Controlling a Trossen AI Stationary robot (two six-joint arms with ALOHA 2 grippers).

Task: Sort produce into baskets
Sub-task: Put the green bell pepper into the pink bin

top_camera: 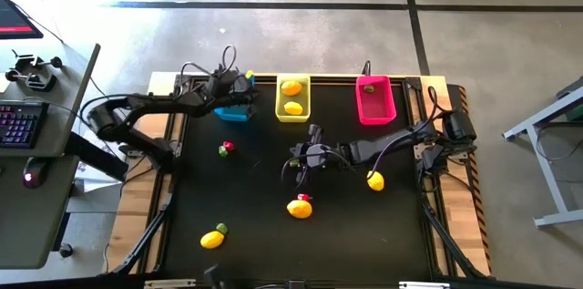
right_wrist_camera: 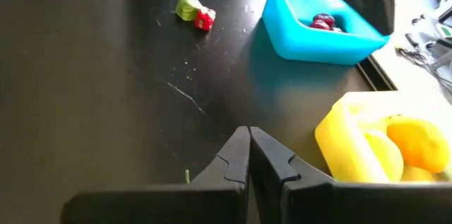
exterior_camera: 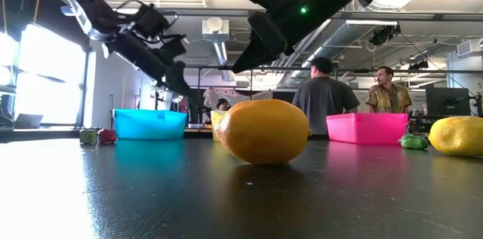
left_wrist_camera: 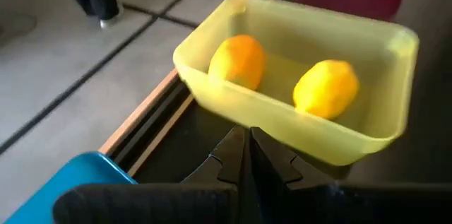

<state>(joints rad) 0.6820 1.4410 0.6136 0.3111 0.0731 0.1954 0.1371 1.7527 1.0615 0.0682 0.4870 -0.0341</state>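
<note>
Three baskets stand along the far edge: blue [top_camera: 232, 112], yellow [top_camera: 292, 98] holding two lemons [left_wrist_camera: 326, 87], and pink [top_camera: 374, 100] with a green bit inside. A red berry [right_wrist_camera: 323, 21] lies in the blue basket. Loose produce rests on the table: a red-and-green pair [top_camera: 225, 149], a lemon [top_camera: 374, 180], a lemon with a red bit [top_camera: 300, 207], and a lemon with a green bit [top_camera: 213, 238]. My left gripper [left_wrist_camera: 247, 138] hovers shut and bare above the blue basket's far right corner. My right gripper [right_wrist_camera: 248, 138] hangs shut and bare over the table's middle, in front of the yellow basket.
The black tabletop has a raised wooden frame [top_camera: 164, 189] around it. Cables trail from both arms near the far edge. People stand in the room beyond the table [exterior_camera: 324, 92]. A desk with a keyboard [top_camera: 18, 125] stands left of the table.
</note>
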